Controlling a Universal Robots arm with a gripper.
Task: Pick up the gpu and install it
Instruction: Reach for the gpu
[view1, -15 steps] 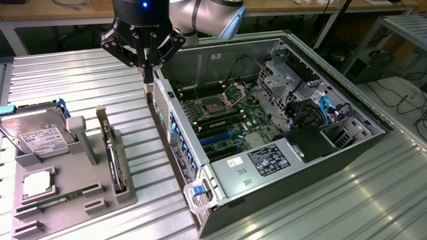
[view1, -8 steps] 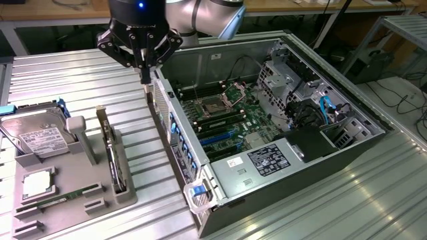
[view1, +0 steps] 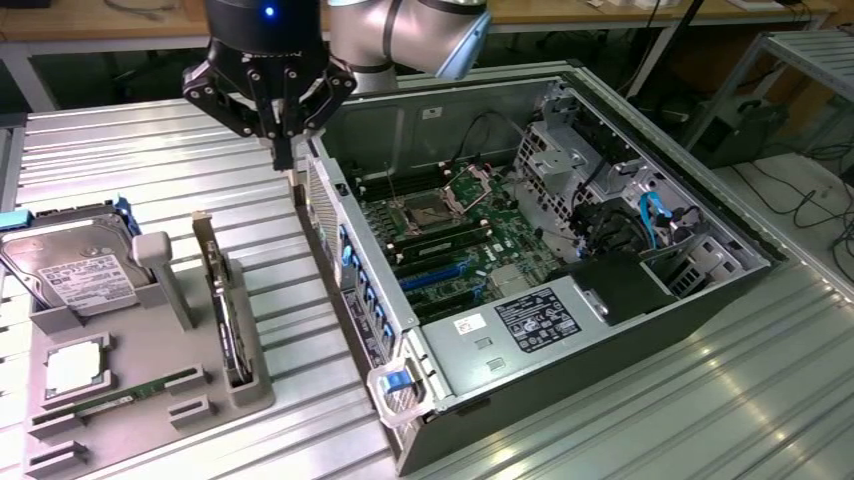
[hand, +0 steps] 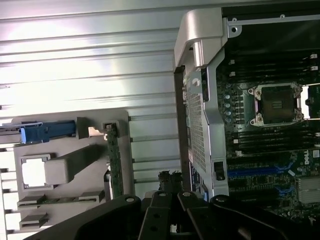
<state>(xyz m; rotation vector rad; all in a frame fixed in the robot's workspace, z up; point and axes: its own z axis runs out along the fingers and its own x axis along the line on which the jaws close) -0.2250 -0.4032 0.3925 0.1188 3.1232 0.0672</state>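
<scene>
The gpu (view1: 222, 295) stands on its thin edge in a slot of the grey tray (view1: 160, 425), with its metal bracket at the far end. From the wrist view the gpu (hand: 114, 160) shows as a narrow green strip on the tray (hand: 70, 132). My gripper (view1: 283, 160) hangs above the table with its fingers shut and nothing between them. It sits beyond the gpu's far end and to the exterior view's right of it, close to the open computer case's (view1: 350, 250) near wall. The gripper (hand: 170, 181) tips point down beside that wall (hand: 197, 115).
The tray also holds a silver hard drive (view1: 78, 270), a CPU (view1: 78, 365) and a RAM stick (view1: 127, 397). Inside the case lies the motherboard (view1: 447, 235) with blue slots (hand: 255, 172) and a CPU socket (hand: 276, 102). Ribbed metal table (view1: 134, 150) surrounds everything.
</scene>
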